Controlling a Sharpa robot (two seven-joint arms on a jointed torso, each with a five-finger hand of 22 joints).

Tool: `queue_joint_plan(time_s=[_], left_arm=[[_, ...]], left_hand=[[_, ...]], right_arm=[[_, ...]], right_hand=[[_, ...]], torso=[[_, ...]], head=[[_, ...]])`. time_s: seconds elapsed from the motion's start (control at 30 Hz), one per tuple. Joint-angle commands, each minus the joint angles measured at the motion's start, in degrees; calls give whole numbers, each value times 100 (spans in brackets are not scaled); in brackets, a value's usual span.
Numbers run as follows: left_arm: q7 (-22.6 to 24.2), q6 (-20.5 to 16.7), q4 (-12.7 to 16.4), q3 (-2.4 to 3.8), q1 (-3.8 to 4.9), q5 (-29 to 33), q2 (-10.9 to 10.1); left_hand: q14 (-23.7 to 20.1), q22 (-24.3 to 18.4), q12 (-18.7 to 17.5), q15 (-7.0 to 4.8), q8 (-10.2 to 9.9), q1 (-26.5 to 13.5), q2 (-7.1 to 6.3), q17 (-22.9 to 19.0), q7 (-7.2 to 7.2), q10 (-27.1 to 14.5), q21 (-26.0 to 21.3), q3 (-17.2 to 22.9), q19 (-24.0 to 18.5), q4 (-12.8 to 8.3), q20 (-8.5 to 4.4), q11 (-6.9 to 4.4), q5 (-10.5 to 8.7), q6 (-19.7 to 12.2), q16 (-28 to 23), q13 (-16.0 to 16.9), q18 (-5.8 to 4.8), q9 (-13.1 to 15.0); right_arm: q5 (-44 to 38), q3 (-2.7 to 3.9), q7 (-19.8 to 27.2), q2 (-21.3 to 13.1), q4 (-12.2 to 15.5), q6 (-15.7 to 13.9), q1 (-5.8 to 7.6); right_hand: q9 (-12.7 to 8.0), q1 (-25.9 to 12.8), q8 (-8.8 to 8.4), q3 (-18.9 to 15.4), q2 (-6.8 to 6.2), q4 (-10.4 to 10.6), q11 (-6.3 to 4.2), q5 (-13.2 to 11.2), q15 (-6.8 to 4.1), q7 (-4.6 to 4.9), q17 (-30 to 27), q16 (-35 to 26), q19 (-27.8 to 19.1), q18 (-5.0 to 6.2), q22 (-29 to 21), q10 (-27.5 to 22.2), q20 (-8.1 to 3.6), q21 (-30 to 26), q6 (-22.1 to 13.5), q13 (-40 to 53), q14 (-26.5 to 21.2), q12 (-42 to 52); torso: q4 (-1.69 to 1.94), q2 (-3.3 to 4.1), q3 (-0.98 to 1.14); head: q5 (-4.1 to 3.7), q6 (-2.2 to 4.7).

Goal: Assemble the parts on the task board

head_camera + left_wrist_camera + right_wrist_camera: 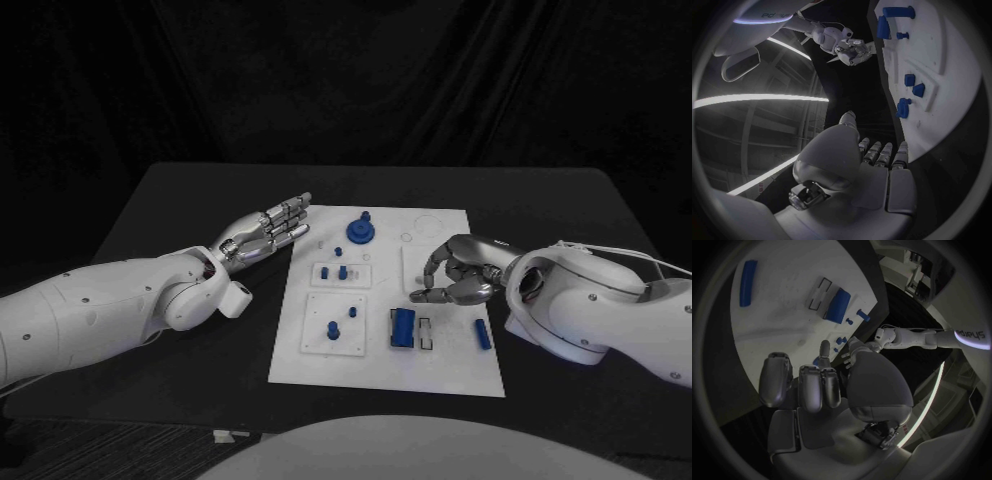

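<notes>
The task board lies flat in the middle of the black table, its long sides running from the near edge toward the far edge. My left hand is positioned above the tabletop just beside the board's far left corner, palm facing sideways, fingers extended and apart, holding nothing; the left wrist view confirms the fingers lie straight with no part between them. My right hand is positioned over the board's right edge, about halfway along it, with the fingers curled inward and downward toward the board surface. I cannot tell from the head view whether a part is pinched; in the right wrist view the fingers are bent together with nothing visible in them. On the board, a round blue part with a peg stands near the far edge. Two small blue parts sit in a raised plate at the left side. A blue peg part stands in a second raised plate near the near left corner. A larger blue block lies beside a pale slotted holder, and a slim blue bar lies near the right edge.
</notes>
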Motion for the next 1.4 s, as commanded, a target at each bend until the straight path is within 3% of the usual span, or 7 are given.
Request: queue_joint_plan(time_s=[0.03,0.07,0.17,0.33,0.73,0.93,1.4], left_arm=[[67,61,13,5,-11,7,10],[67,63,13,5,-12,7,10],[64,68,10,5,-16,7,10],[58,79,10,5,-25,7,3],[28,118,-9,5,-42,7,7],[7,130,-21,5,-50,7,7],[-37,166,-38,5,-64,7,28]], left_hand=[[-3,9,19,47,37,67,-9,-5,56,-8,5,32,-4,-30,26,59,53,3,-21,7,41,5],[-3,9,19,47,36,78,-10,-5,59,-7,6,36,-4,-36,27,63,65,1,-21,7,41,5],[-3,9,20,50,36,109,-13,-5,63,-6,6,47,-3,-55,29,72,98,2,-21,8,40,5],[-3,9,20,55,35,136,-15,-5,67,-6,6,57,-3,-73,32,78,132,0,-21,8,39,4],[-3,11,25,67,37,173,-15,-5,83,-2,7,73,-2,-100,38,90,180,12,-21,10,35,7],[-3,12,28,76,39,190,-8,-5,111,1,8,85,-1,-112,44,98,197,20,-21,11,32,8],[-3,14,28,85,38,204,-4,-5,109,1,10,93,1,-123,50,102,214,14,-21,11,30,7]], right_arm=[[-1609,-6,259,-52,100,-636,-171],[-1744,-6,258,-62,113,-668,-227],[-2113,-6,236,-82,146,-765,-435],[-2460,-6,179,-76,148,-909,-716],[-2768,-6,-29,-11,168,-829,-979],[-2790,-6,-70,25,196,-797,-1027],[-2797,-5,-287,202,137,-537,-1153]], right_hand=[[351,158,323,-42,-64,24,22,-94,39,88,841,11,-7,23,1005,596,35,-53,-796,1509,469,15],[476,247,428,-50,-92,22,25,-124,40,131,837,7,-31,33,990,596,32,-102,-1329,1509,466,15],[713,311,904,-89,-133,12,54,-186,62,179,827,1,-62,42,973,596,54,-165,-2133,1509,462,15],[740,369,1233,-163,-258,29,103,-250,105,234,792,-20,-89,57,953,596,80,-237,-2779,1509,453,15],[605,453,1431,-184,-307,30,141,104,134,267,815,-8,-66,49,964,596,106,-198,-3002,1509,457,15],[458,249,1634,-296,-423,42,150,-271,143,270,811,-10,-62,50,964,596,119,-199,-3062,1509,456,15],[371,144,2116,-313,-418,40,137,-459,134,230,813,-10,-70,56,958,596,118,-225,-3021,1509,456,15]], torso=[[7,0,-1],[5,1,0],[2,0,0],[-4,-2,2],[-4,3,8],[-1,7,4],[0,4,-1]], head=[[-2,-1],[-4,-1],[0,-1],[25,-1],[33,-1],[38,-1],[38,-1]])
